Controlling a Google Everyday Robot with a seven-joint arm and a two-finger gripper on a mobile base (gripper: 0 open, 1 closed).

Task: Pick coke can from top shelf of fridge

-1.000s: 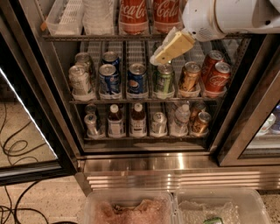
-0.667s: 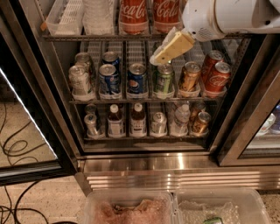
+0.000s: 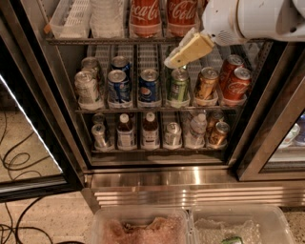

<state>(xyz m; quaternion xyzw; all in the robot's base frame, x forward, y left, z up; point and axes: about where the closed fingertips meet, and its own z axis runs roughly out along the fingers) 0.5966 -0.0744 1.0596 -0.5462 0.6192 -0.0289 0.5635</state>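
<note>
Two red containers (image 3: 145, 16) stand side by side on the top shelf (image 3: 109, 41) of the fridge (image 3: 190, 183), both bearing white Coca-Cola script, their tops cut off by the picture's edge. The right-hand one is the coke can (image 3: 181, 14), a glossy red cylinder sitting just behind the thin dark front rail. Left of the pair are a white ribbed plastic basket (image 3: 71, 16) and a clear ribbed lane.

The gripper (image 3: 175, 59), a cream-yellow wedge on a smooth white arm (image 3: 252, 19), hangs in front of the fridge just below the rail. It is under the coke can and apart from it, tip slanting down to the left. Whether it is spread or pressed together cannot be told.

On the wire rack below stand silver cans (image 3: 88, 88), two blue Pepsi cans (image 3: 119, 86) with the round logo, a green can (image 3: 178, 86) directly under the gripper, a gold-brown can (image 3: 207, 85) and two red cans (image 3: 237, 82) with white script too small to read. The lowest rack holds small dark bottles (image 3: 138, 132) with white labels, between more cans.

Beneath is a ribbed stainless-steel base. Two clear plastic bins (image 3: 190, 224) sit in front of it, and black cables (image 3: 14, 157) lie looped on the speckled floor at left.
</note>
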